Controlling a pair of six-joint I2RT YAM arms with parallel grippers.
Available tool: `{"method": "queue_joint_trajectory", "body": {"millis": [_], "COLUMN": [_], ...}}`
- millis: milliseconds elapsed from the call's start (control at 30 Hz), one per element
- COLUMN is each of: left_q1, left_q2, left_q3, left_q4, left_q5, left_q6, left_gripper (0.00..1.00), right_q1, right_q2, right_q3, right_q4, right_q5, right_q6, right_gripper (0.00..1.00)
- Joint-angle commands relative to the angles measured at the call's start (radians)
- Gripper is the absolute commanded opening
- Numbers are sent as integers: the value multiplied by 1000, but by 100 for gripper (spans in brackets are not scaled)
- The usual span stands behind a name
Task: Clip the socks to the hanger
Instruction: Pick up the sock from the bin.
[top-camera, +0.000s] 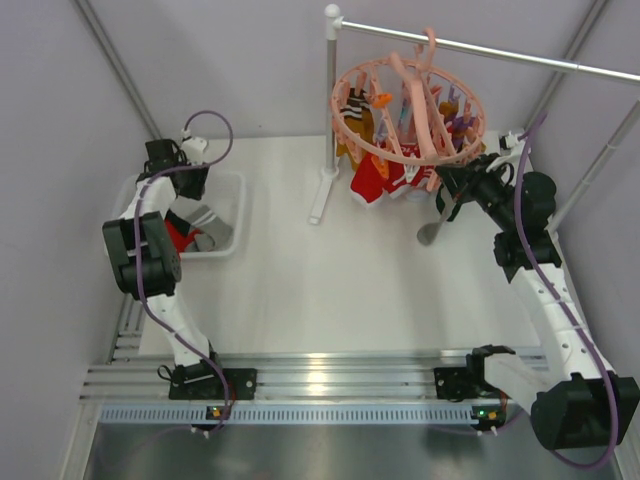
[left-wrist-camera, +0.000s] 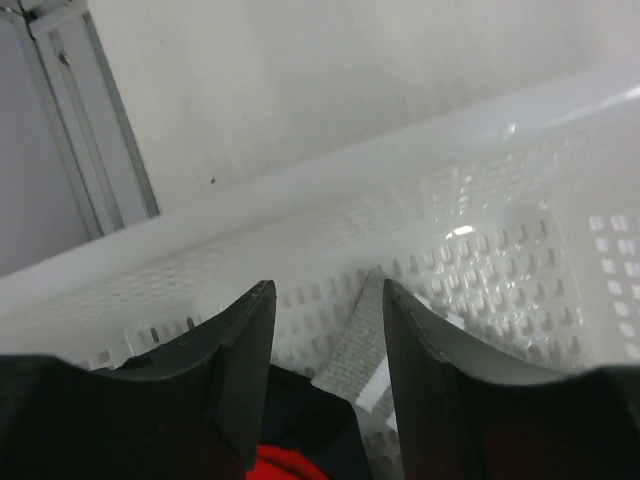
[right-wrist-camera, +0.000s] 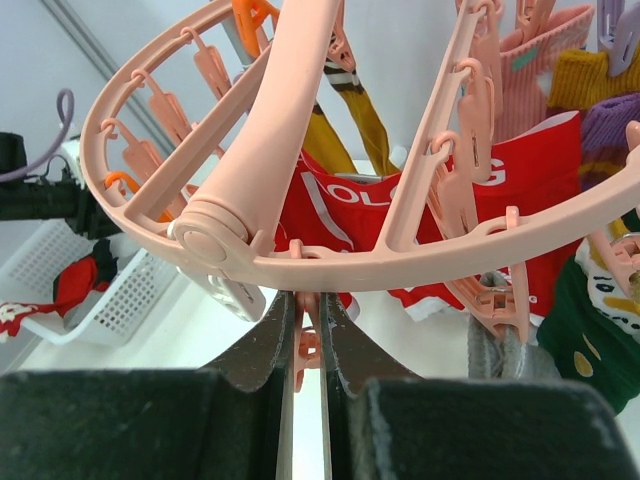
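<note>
The left gripper hangs low inside the white mesh basket at the left side of the table. Its jaws stand partly apart and clamp nothing. The folded edge of a grey sock rises in the gap between the two fingers, close against the right one, and a patch of red fabric shows just beneath them. From above, the grey sock lies in the basket beside a loose red sock.

The salmon-pink hanger hangs by its hook from the grey rail at the far right of the table, next to the rail's upright pole. The right gripper sits just under the near rim of the ring. Its jaws are drawn narrow, pinching a small pink clip that dangles from the rim.

Several socks are already clipped on. A red sock with white lettering hangs behind the ring's hub, and a mustard striped sock hangs above it. A dark green sock hangs to the right. A hanging grey sock droops below the rim close to the right gripper; which clip holds it cannot be made out.
</note>
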Motion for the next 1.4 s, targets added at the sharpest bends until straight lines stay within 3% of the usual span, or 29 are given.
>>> {"method": "queue_joint_trajectory", "body": {"millis": [0,67,333,433,1100,1233,1267,1367], "left_q1": [-6,-15,-31,-31,-75,-75,-75,-75], "left_q2": [-3,-15,-40,-17,132,140,134,105], "left_q3": [119,124,50,44,10,7,9,9], "left_q4": [-37,-78,-201,-236,-230,-218,-218,-203], "left_q5": [-14,-50,-391,-420,-454,-410,-402,-362], "left_q6": [-172,-283,-672,-803,-975,-966,-963,-944], "left_gripper": [53,56,51,51,50,35,23,5], "right_q1": [-4,-3,-3,-4,-3,-3,-4,-3], "right_q2": [-22,-19,-22,-22,-15,-16,-16,-18], "right_q3": [38,38,35,32,38,39,39,36], "right_q4": [-1,-3,-3,-3,-15,-18,-20,-18], "right_q5": [5,7,11,13,25,27,27,27], "right_q6": [-20,-18,-15,-15,-18,-26,-24,-31], "right_gripper": [0,0,0,0,0,0,0,0]}}
